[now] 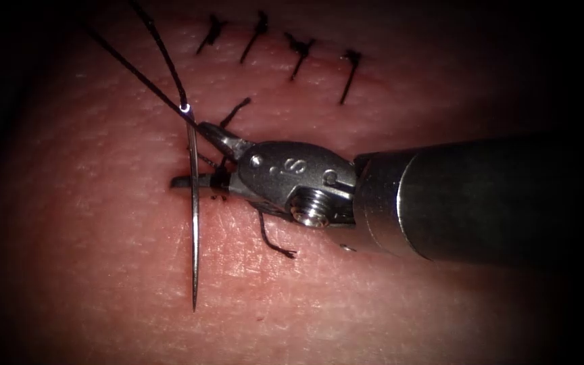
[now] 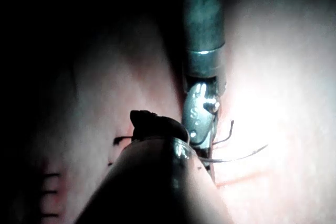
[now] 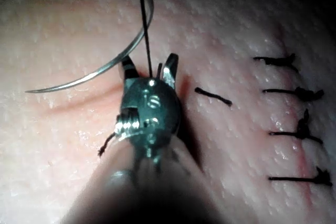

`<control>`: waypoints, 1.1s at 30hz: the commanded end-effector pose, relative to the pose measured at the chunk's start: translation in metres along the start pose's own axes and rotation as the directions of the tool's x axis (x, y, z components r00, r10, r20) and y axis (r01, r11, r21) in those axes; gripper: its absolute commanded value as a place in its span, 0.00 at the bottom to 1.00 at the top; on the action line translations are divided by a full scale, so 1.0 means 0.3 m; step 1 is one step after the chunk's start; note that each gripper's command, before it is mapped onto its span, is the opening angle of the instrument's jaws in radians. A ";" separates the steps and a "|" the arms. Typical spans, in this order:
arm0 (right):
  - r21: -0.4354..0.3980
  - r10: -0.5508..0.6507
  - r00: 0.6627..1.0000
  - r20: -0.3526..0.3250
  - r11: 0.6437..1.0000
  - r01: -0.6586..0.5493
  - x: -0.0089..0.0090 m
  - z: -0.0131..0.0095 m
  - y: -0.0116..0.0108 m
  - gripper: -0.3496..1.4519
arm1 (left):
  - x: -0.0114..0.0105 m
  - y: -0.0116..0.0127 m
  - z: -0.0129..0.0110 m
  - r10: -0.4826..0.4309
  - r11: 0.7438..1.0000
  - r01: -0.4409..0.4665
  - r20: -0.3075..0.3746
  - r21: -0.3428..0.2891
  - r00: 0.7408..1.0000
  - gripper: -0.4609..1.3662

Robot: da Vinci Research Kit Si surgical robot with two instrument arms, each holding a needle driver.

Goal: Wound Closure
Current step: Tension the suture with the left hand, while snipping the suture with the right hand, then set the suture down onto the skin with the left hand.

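The right tool [image 1: 194,154] reaches in from the right over the tissue [image 1: 103,236], jaws open [image 3: 149,66]. The curved needle [image 1: 195,223] stands across the mouth of those jaws; its whole length shows [image 3: 113,64], so it is not in the tissue. Its point hangs low, close to the surface. Dark thread [image 1: 136,71] leaves the needle's rear end by the upper jaw in two strands, up and to the left, and one strand [image 3: 146,30] passes between the open jaws. The left wrist view has the left tool's dark tip [image 2: 149,121] near the right tool [image 2: 199,114].
Several tied stitches [image 1: 299,51] close the cut in a row across the far tissue [image 3: 294,95]. Another stitch lies under the right tool's wrist, with cut ends sticking out above [image 1: 236,110] and below [image 1: 275,247]. The thick right shaft [image 1: 474,199] covers the right side.
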 end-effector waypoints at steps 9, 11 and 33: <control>0.048 -0.023 0.999 -0.022 0.999 0.024 -0.0032 0.0007 -0.0015 0.00 | 0.0009 0.0009 -0.0016 0.002 1.000 -0.002 -0.006 -0.007 1.000 0.06; 0.055 -0.028 0.999 -0.025 0.998 0.029 -0.0038 0.0011 -0.0015 0.00 | 0.0014 0.0012 -0.0023 0.002 1.000 -0.002 -0.007 -0.008 1.000 0.06; 0.076 -0.035 0.999 -0.007 0.996 0.035 -0.0040 -0.0086 0.0024 0.00 | 0.0033 0.0007 -0.0055 0.008 1.000 -0.007 -0.022 0.010 1.000 0.06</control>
